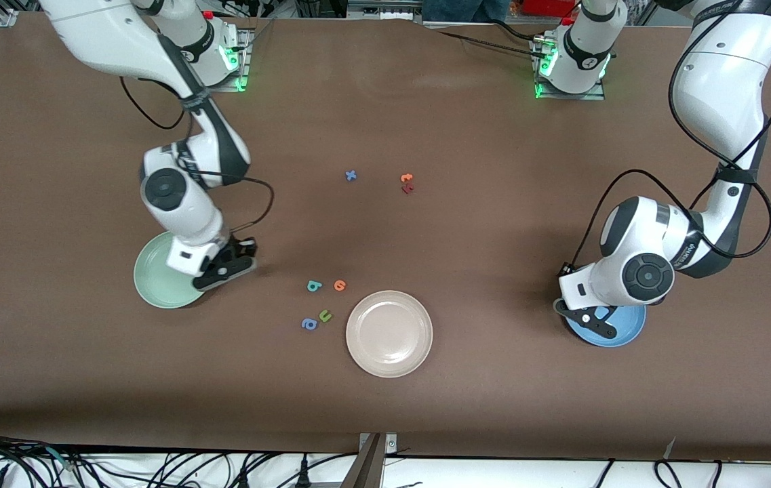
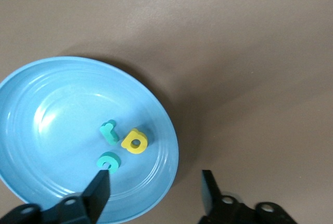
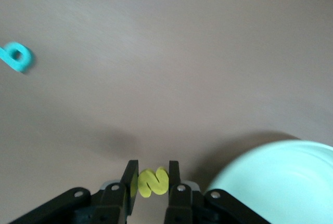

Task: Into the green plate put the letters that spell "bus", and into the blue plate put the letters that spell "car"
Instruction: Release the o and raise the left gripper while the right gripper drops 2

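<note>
The right gripper (image 3: pixel 152 181) pinches the yellow "s" (image 3: pixel 153 182) just beside the green plate (image 3: pixel 281 182); next, carry it over and release. The left gripper (image 2: pixel 156 195) hangs spread over the blue plate (image 2: pixel 47 104), which holds "c" (image 2: pixel 109 160), "a" (image 2: pixel 135 141) and "r" (image 2: pixel 109 131). The teal "b" (image 3: pixel 15 56) waits on the counter.

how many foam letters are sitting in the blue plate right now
3, grouped together in the blue plate under the left end effector: a teal r, a yellow a beside it, and a teal c. The end effector may hide others.
</note>
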